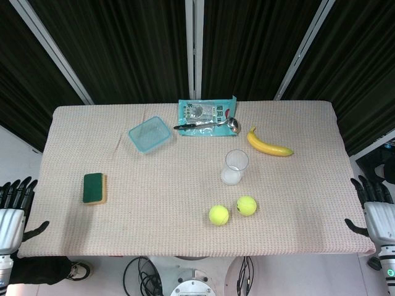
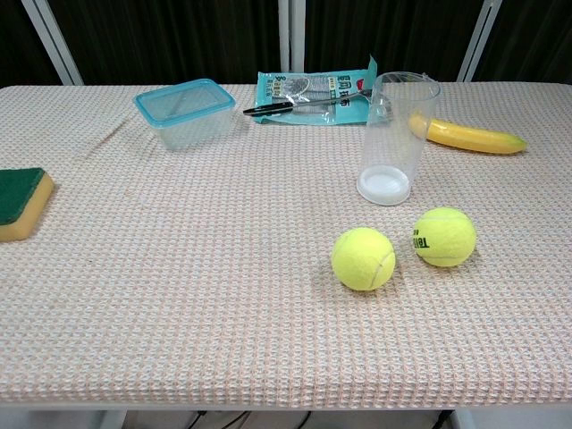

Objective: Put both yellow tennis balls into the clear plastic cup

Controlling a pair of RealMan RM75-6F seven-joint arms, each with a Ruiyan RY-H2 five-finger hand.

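Two yellow tennis balls (image 2: 363, 258) (image 2: 444, 237) are lying near each other, apart, at the near side of the counter (image 2: 179, 295). Both hands are hanging off its edges, left hand (image 1: 13, 206) and right hand (image 1: 375, 206), fingers spread and holding nothing. Just beyond the balls, the clear plastic cup (image 2: 396, 138) is standing upright. Farther back are lying a banana (image 2: 472, 136), blue container (image 2: 185, 111) and a ladle (image 1: 207, 126) on a packet (image 1: 207, 113); a sponge lies at the left side.

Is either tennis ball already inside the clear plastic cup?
No: both tennis balls lie on the tablecloth in front of the upright clear plastic cup, which holds nothing.
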